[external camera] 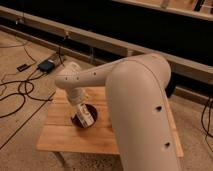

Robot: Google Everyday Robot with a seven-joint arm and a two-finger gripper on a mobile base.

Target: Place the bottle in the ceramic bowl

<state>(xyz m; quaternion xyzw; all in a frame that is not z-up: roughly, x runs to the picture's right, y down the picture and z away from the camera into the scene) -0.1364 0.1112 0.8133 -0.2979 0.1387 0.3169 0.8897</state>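
The arm reaches down over the table (60, 137) and ends at the gripper (84, 114), which sits directly above the bowl (76, 120). The bowl rests near the table's middle, partly hidden by the gripper; its dark inside shows on both sides. The bottle (87, 118), whitish, lies at the gripper's tip, tilted, within the bowl's outline. Whether it touches the bowl's floor cannot be told. The gripper's state, clenched or released, cannot be told either. Judgement: the low, centred position over the bowl suits a release, so the placing step appears near its end. Beyond the table's far left corner, a black device (45, 65) and cables (20, 92) lie on the floor, well apart from the bowl.
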